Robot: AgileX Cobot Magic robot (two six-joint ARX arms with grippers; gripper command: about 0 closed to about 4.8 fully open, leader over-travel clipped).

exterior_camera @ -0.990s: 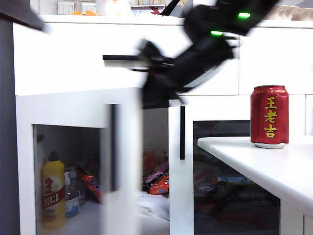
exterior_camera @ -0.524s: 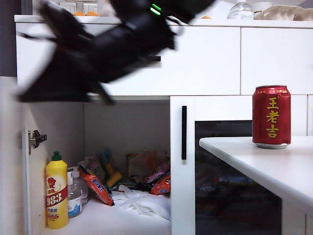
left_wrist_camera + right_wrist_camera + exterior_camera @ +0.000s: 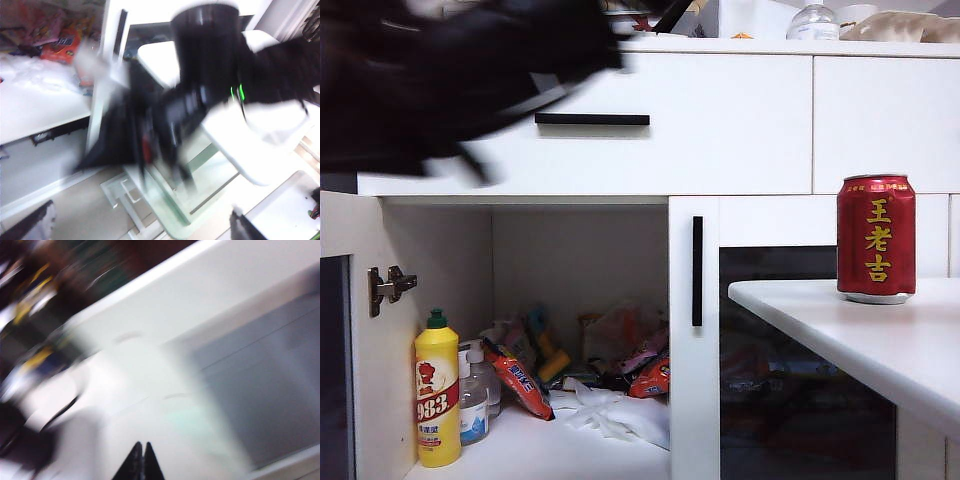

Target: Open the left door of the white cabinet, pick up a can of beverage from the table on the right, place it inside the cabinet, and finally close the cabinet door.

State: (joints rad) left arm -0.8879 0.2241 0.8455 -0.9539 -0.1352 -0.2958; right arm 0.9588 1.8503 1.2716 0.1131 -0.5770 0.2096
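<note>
The white cabinet [image 3: 720, 110] has its left door [image 3: 360, 380] swung fully open against the exterior view's left edge, with the hinge [image 3: 390, 285] showing. The red can of beverage [image 3: 876, 238] stands upright on the white table [image 3: 840, 340] at right, with nothing touching it. A blurred black arm [image 3: 450, 80], the right one, crosses the upper left. My right gripper [image 3: 141, 452] is shut, tips together, holding nothing, over a blurred white and grey surface. My left gripper [image 3: 140, 227] is open wide and empty, and the right arm [image 3: 200, 100] fills the middle of its view.
Inside the open compartment stand a yellow bottle [image 3: 437, 400] with a green cap and a small clear bottle [image 3: 472, 400], with snack packets [image 3: 620, 350] and white cloth behind. The right door [image 3: 800, 360] is shut, its black handle [image 3: 697, 270] beside the opening.
The left door swung from half open to fully open at the left. The black arm swept from the cabinet's middle to the upper left. The can stayed put.
</note>
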